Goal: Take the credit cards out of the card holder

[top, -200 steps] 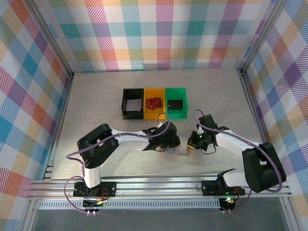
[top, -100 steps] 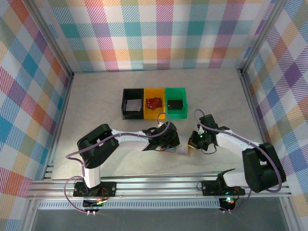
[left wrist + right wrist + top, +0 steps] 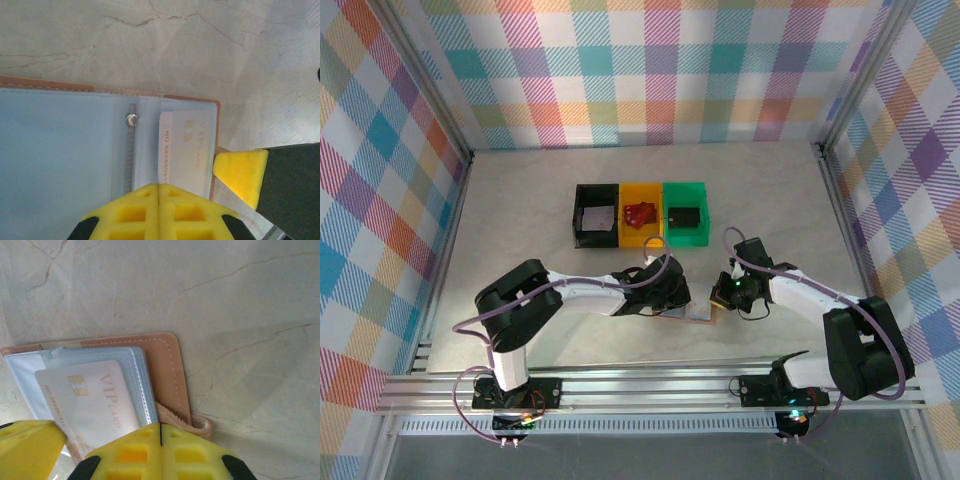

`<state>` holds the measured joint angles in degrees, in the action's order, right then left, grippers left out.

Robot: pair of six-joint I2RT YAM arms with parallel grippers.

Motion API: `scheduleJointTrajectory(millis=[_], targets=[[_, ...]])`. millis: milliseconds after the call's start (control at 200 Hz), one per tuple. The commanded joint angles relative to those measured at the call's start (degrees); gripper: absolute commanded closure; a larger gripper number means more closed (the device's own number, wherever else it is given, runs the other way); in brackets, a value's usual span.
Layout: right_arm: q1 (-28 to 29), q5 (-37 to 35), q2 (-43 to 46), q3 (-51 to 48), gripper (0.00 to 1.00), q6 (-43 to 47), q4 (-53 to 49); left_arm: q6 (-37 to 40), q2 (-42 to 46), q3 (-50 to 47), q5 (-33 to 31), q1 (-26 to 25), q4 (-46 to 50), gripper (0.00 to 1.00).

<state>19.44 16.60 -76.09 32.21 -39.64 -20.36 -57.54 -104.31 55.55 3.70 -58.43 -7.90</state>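
— State of grip?
— Left fingers [image 3: 145,202] pressed together over the card [image 3: 182,150]; right fingers [image 3: 145,445] pressed together at the edge of the card holder [image 3: 170,365].
— Holder's place?
— Open on the bench [image 3: 520,200], six o'clock of the green bin [image 3: 685,240].

Lab test cell: plaid fabric walls [image 3: 660,70], aluminium rail frame [image 3: 650,385], marble-look table [image 3: 520,200].

The left end effector [image 3: 682,303] and right end effector [image 3: 720,300] are crowding the holder [image 3: 699,314] from both sides. Three bins [image 3: 619,214] are blocking the tabletop [image 3: 520,200] centre; bare surface is lying open around them.
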Motion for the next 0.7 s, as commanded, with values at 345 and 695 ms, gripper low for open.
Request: scheduleJointTrajectory(millis=[345,695], targets=[[-0.11,5.74,2.71,-0.83,1.0,0.71,2.33,1.16,4.05,-2.36,-1.27,-0.54,-1.46,1.0],[-0.16,9.92,4.83,-3.14,1.0,-0.39,8.41,0.33,2.68,-2.1,0.69,-0.54,-3.93,1.0]])
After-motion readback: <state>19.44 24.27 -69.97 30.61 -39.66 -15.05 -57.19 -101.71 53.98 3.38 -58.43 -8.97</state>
